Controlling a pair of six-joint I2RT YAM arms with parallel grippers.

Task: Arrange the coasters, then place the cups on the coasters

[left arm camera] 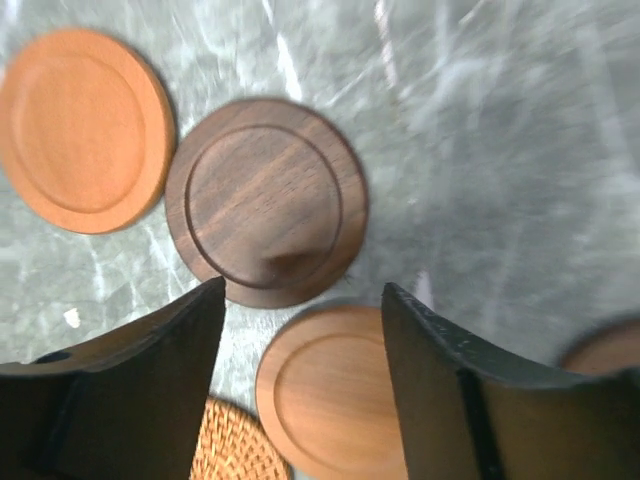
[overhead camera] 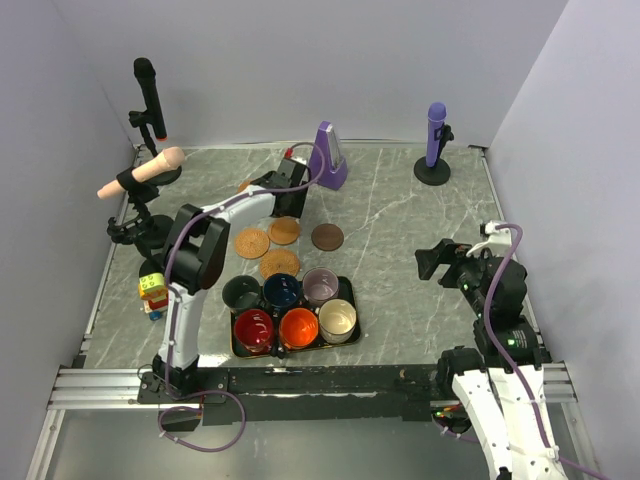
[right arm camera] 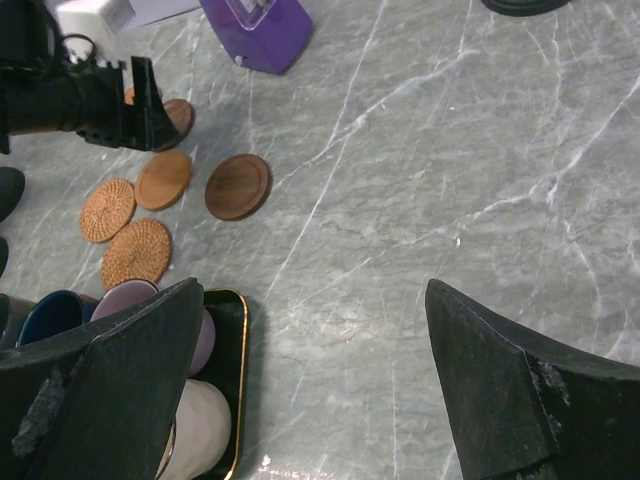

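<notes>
"How far along were we?"

"Barely started. Our left claw [left arm camera: 300, 290], jaws parted and empty, hung over the coasters [overhead camera: 279, 263] bunched just behind the tray [overhead camera: 349, 288]. All six cups [overhead camera: 298, 327] sat in that tray. Our right claw [right arm camera: 315, 287], right of the tray, gaped empty."

"And around us?"

"A grey marbled tabletop [overhead camera: 400, 210] and plain pale walls [overhead camera: 300, 60]."

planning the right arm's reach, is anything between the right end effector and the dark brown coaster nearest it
Nothing visible. Only bare table lies between the open right end effector and the dark brown coaster; the black tray sits off to one side of that line.
</notes>
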